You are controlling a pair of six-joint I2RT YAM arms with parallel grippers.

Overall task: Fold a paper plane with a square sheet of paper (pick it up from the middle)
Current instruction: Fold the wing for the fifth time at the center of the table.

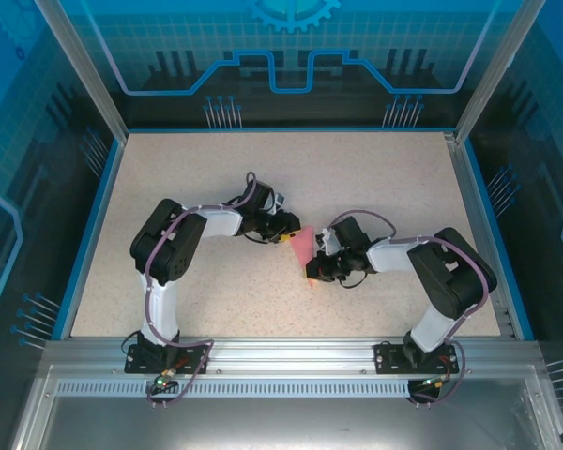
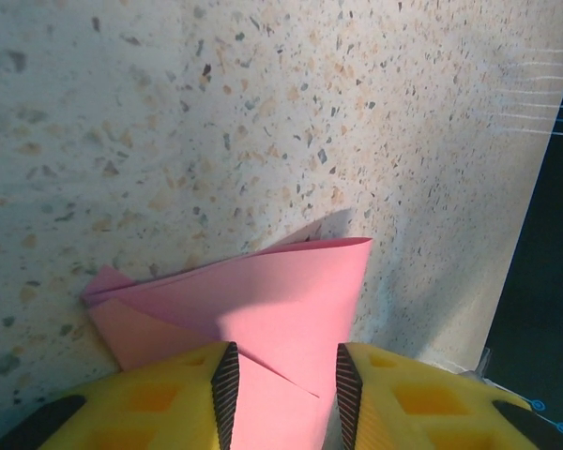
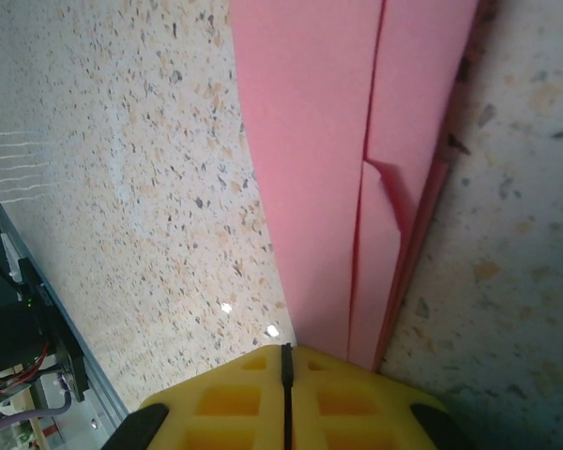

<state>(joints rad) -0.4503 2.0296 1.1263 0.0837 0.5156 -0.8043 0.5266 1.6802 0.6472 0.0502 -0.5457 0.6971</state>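
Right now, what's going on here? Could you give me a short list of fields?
Setting: speckled table
Object: folded pink paper, lying mid-table
Left gripper: fingers apart, paper between them; grip unclear
Right gripper: shut, at the paper's end
Stage: partly folded, layers and creases visible

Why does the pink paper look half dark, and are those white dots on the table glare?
Left wrist view: the folded pink paper is shaded on its left, lit on its right, and throws a shadow on the table. Right wrist view: yes, two glints; the table's right side looks blurred. Top external view: even light.
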